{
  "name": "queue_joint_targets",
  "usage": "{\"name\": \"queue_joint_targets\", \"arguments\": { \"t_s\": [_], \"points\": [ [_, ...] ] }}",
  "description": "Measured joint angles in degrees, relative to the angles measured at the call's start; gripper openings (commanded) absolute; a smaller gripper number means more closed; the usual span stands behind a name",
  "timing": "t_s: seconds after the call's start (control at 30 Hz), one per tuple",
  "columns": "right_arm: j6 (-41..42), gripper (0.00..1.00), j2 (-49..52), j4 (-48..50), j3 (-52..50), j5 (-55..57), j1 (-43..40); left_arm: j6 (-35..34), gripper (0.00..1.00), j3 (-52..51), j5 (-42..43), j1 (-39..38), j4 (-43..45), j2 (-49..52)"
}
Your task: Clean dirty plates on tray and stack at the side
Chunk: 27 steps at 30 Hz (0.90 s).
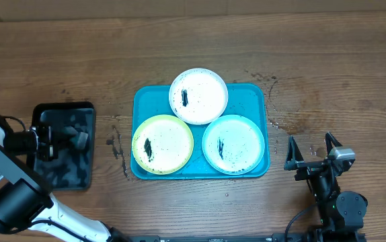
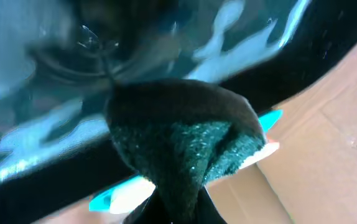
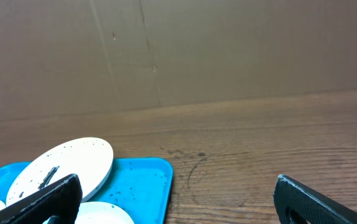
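Note:
Three plates lie on the turquoise tray [image 1: 250, 97]: a white plate [image 1: 198, 96] at the back, a yellow-green plate [image 1: 163, 144] front left and a second white plate [image 1: 233, 144] front right. Each carries a black smear and specks. My left gripper [image 1: 72, 136] hovers over the black tray, shut on a dark green sponge [image 2: 185, 143] that shows in the lower middle of the left wrist view. My right gripper [image 1: 310, 144] stands open on the table right of the tray, nothing between its fingers. The right wrist view shows the back plate [image 3: 66, 165] and the tray's corner [image 3: 138, 183].
A smaller black tray [image 1: 64, 151] sits at the left, its wet bottom [image 2: 41, 74] glinting. Dark wet marks [image 1: 116, 144] spot the wood between the two trays and near the turquoise tray's back right corner. A brown wall [image 3: 178, 56] rises behind the table.

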Motion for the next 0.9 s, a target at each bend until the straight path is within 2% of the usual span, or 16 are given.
{"name": "queue_joint_targets", "arguments": {
  "t_s": [0.17, 0.33, 0.43, 0.53, 0.63, 0.73, 0.83, 0.9],
  "points": [
    [0.0, 1.00, 0.0, 0.0, 0.0, 0.0, 0.0, 2.3, 0.04, 10.1, 0.8, 0.0, -9.5, -0.8],
    [0.0, 1.00, 0.0, 0.0, 0.0, 0.0, 0.0, 3.2, 0.04, 16.6, 0.5, -0.1, -10.1, -4.0],
    [0.0, 1.00, 0.0, 0.0, 0.0, 0.0, 0.0, 3.1, 0.04, 14.6, -2.3, -0.9, -6.6, -4.6],
    [0.0, 1.00, 0.0, 0.0, 0.0, 0.0, 0.0, 2.7, 0.04, 7.4, -4.5, -2.5, -1.2, -3.9],
    [0.0, 1.00, 0.0, 0.0, 0.0, 0.0, 0.0, 1.6, 0.04, 3.3, -5.4, -3.5, -0.3, -1.8],
    [0.0, 1.00, 0.0, 0.0, 0.0, 0.0, 0.0, 1.6, 0.04, 4.0, -5.7, -3.4, -4.6, -0.9],
    [0.0, 1.00, 0.0, 0.0, 0.0, 0.0, 0.0, 2.1, 0.04, 12.8, -7.0, -3.0, -13.9, -0.9],
    [0.0, 1.00, 0.0, 0.0, 0.0, 0.0, 0.0, 2.2, 0.04, 18.6, -7.2, -3.0, -15.8, -1.0]
  ]
}}
